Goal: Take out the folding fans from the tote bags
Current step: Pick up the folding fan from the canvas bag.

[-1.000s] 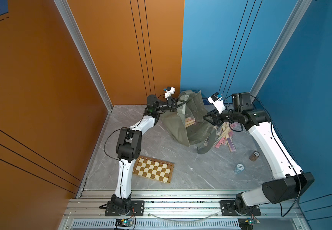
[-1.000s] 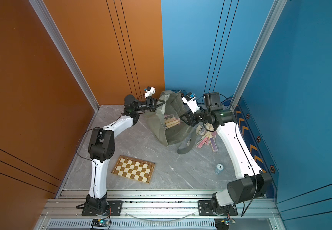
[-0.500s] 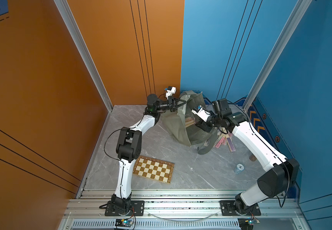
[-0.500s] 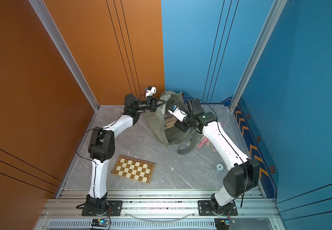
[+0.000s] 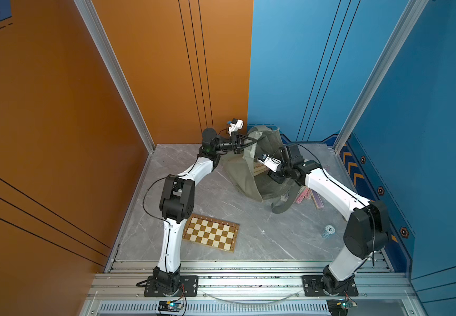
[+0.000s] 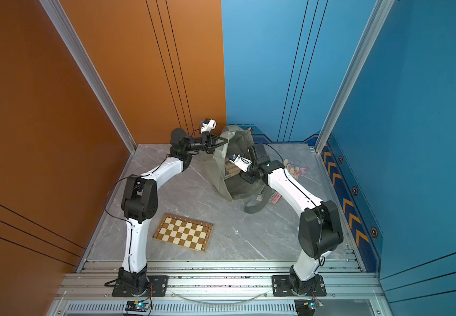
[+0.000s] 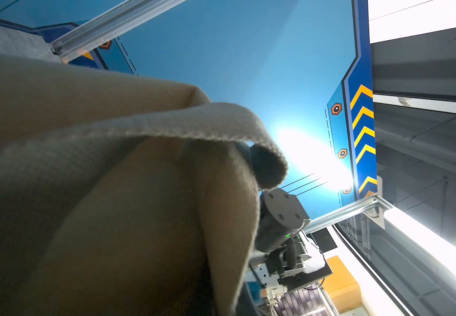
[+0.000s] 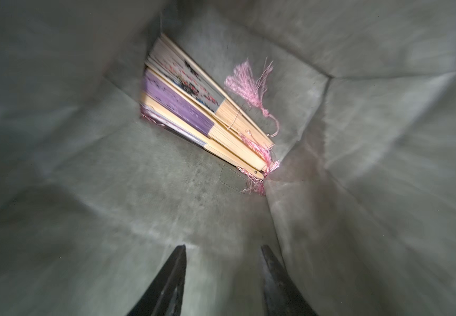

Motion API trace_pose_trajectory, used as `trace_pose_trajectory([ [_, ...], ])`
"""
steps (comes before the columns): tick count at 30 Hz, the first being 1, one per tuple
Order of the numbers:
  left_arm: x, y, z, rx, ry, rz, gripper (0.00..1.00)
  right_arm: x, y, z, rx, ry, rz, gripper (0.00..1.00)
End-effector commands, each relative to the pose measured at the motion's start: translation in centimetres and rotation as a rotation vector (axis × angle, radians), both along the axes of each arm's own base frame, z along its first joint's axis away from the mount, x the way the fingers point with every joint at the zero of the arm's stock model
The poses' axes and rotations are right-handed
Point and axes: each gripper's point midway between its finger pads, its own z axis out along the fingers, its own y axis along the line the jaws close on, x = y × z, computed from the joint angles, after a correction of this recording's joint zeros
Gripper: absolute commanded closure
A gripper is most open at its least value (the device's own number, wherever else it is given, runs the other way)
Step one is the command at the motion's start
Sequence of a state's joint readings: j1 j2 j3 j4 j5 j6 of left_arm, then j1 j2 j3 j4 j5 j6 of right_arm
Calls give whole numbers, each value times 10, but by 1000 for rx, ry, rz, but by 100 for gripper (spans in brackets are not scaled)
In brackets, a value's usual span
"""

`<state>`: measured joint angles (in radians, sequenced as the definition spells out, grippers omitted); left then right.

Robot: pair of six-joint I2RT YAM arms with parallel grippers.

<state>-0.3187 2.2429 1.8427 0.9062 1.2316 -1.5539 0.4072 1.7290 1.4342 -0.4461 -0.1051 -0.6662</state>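
R hand (image 8: 222,247) inside tote (image 8: 84,169); fans (image 8: 194,109) ahead

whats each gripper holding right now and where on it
The left gripper is shut on the tote bag, pinching its raised upper rim. The right gripper is open inside the bag, short of the fans, holding nothing.

The left hand (image 6: 222,141) pinches the raised rim of the soft olive-green fabric tote bag (image 6: 218,179). The right hand (image 6: 241,175) reaches into its mouth, fingertips hidden, pale-ribbed closed folding fans (image 6: 231,171) just ahead of it. More pink fans (image 6: 295,171) lie behind that hand on the grey marbled surface (image 6: 248,232).
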Motion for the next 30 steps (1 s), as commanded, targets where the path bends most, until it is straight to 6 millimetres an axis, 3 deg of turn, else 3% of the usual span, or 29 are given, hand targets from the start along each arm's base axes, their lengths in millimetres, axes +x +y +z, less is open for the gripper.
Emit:
trace_pose_trajectory([
  [1, -12, -8, 13, -13, -68, -50, 100, 17, 2, -11, -45, -31, -15, 52],
  [7, -13, -9, 11, -9, -63, -61, 100, 40, 8, -29, -59, -14, -27, 50],
  [15, -20, -6, 16, 8, -49, -122, 100, 62, 23, -44, -53, 19, 0, 37],
  [18, -24, -3, 24, -21, -49, -142, 100, 67, 26, -53, -64, 36, 5, 34],
  [20, -28, -1, 28, -36, -39, -169, 100, 71, 27, -69, -81, 57, 3, 32],
  [30, -39, -10, 16, 19, 2, -254, 100, 75, 38, -97, -90, 105, 12, 26],
])
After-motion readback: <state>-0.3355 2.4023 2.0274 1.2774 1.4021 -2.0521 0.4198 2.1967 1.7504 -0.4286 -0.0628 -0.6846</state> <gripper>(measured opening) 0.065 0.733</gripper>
